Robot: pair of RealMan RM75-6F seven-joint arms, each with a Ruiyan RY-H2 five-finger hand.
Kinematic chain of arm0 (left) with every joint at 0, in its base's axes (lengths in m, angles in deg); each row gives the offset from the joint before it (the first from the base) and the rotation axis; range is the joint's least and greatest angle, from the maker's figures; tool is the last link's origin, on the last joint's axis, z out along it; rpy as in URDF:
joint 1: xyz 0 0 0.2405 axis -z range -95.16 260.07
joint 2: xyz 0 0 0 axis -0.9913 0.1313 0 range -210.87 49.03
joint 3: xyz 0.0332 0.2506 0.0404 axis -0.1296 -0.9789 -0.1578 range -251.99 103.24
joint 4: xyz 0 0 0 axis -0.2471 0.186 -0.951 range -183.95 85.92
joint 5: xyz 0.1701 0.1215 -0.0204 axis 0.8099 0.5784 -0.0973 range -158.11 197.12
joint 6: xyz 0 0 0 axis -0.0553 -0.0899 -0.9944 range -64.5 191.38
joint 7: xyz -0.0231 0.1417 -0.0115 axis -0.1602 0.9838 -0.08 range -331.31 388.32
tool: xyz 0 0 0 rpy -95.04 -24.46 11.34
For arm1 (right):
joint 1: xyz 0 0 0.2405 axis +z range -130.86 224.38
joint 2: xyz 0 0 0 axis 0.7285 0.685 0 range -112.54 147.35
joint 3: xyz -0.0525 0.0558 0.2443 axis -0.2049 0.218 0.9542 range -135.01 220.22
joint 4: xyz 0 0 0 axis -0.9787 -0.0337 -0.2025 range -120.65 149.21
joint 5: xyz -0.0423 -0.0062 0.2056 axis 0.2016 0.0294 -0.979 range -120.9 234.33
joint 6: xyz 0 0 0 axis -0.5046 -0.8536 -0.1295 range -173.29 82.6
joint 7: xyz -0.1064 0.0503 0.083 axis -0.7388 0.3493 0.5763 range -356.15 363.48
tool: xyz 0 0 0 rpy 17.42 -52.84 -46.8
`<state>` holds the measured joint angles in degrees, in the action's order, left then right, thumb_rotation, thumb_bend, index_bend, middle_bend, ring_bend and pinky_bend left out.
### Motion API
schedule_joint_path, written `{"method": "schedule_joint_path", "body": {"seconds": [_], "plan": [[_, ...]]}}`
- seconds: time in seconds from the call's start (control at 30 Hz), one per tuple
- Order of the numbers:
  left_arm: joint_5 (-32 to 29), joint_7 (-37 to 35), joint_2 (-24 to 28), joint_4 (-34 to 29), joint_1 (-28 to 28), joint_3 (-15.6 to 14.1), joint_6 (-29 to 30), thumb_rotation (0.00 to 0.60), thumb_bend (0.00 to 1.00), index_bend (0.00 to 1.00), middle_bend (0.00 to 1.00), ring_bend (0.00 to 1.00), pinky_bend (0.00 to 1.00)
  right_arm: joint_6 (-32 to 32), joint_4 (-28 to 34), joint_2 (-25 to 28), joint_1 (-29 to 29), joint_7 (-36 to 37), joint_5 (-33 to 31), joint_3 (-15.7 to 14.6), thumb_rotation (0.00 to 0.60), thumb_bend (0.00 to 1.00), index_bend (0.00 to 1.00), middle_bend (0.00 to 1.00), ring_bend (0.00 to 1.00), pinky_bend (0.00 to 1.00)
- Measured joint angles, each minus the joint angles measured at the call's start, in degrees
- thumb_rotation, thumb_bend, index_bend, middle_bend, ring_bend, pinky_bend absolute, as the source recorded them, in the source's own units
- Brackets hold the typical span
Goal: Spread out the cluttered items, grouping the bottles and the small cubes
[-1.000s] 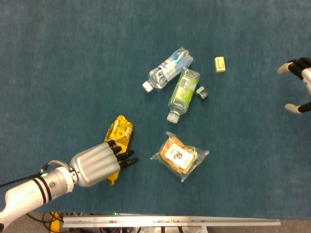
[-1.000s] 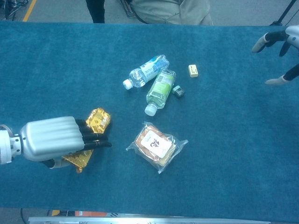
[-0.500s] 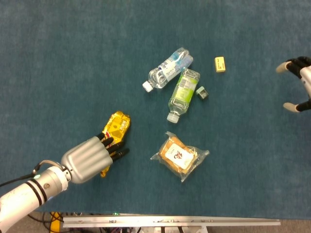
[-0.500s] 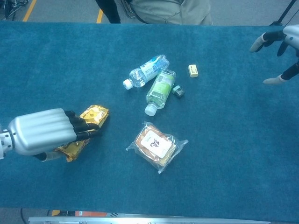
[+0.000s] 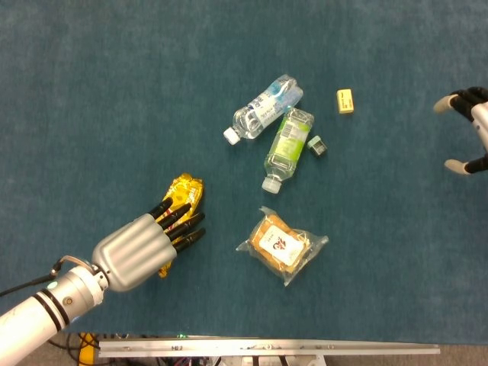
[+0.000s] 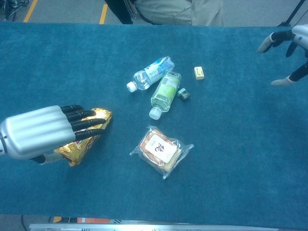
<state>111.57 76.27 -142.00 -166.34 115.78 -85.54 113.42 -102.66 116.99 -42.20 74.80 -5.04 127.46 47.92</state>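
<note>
Two bottles lie on their sides on the blue cloth table (image 5: 91, 91), touching near their bases and fanning apart toward their white caps, which point down-left in the head view. The clear bottle (image 5: 263, 109) has a blue-and-white label; the green-label bottle (image 5: 287, 149) sits just to its right, its contents pale. Two small cubes lie near them: a yellow cube (image 5: 345, 101) up and to the right of the bottles, apart from both, and a dark cube (image 5: 318, 145) just beside the green-label bottle's upper half, very close to it; whether they touch cannot be told.

Below the bottles there is one clear snack bag (image 5: 282, 245) with an orange-brown filling and a white label, lying flat and tilted. To its left is one gold foil packet (image 5: 186, 193), crinkled and shiny, lying on the cloth.

The left hand (image 5: 141, 248) rests over the lower part of the gold foil packet, its silver back up and its dark fingers (image 6: 79, 115) stretched out side by side across the foil; in the chest view a thumb shows beneath the packet's near edge, so the packet sits between thumb and fingers.

The right hand (image 5: 467, 130) is at the far right edge, well apart from everything, holding nothing, with its pale-tipped fingers spread wide
</note>
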Motion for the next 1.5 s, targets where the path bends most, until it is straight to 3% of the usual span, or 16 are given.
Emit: {"method": "schedule_joint_path", "body": {"seconds": [0.47, 0.67, 1.0, 1.3, 1.5], "plan": [[-0.66, -2.28, 0.26, 2.01, -0.49, 3.13, 2.14, 0.585, 0.27, 0.0, 0.0, 0.0, 0.12, 0.03, -0.38, -0.36, 0.01, -0.04, -0.16, -0.02, 0.6, 0.0, 0.31, 0.33, 0.23, 0.37], [0.45, -12.02, -1.56, 6.43, 0.36, 5.21, 3.43, 0.6, 0.27, 0.0, 0.0, 0.0, 0.13, -0.42, 0.01, -0.18, -0.21, 0.08, 0.11, -0.02, 0.6, 0.0, 0.31, 0.33, 0.23, 0.37], [1.95, -38.28, -6.15, 20.76, 2.16, 8.72, 6.68, 0.6, 0.27, 0.0, 0.04, 0.05, 0.14, -0.88, -0.17, -0.18, -0.24, -0.31, 0.17, 0.2, 0.6, 0.0, 0.31, 0.33, 0.23, 0.37], [-2.96, -47.83, -8.05, 25.22, 1.93, 10.11, 6.5, 0.6, 0.26, 0.0, 0.09, 0.08, 0.16, -1.73, -0.21, -0.65, -0.07, -1.76, 1.46, 0.21, 0.6, 0.0, 0.31, 0.33, 0.23, 0.37], [-4.3, -49.95, -7.32, 26.92, 1.55, 9.99, 5.7, 0.6, 0.26, 0.0, 0.09, 0.08, 0.16, -1.19, -0.24, -1.01, 0.58, -3.47, 1.86, 0.09, 0.6, 0.0, 0.31, 0.33, 0.23, 0.37]]}}
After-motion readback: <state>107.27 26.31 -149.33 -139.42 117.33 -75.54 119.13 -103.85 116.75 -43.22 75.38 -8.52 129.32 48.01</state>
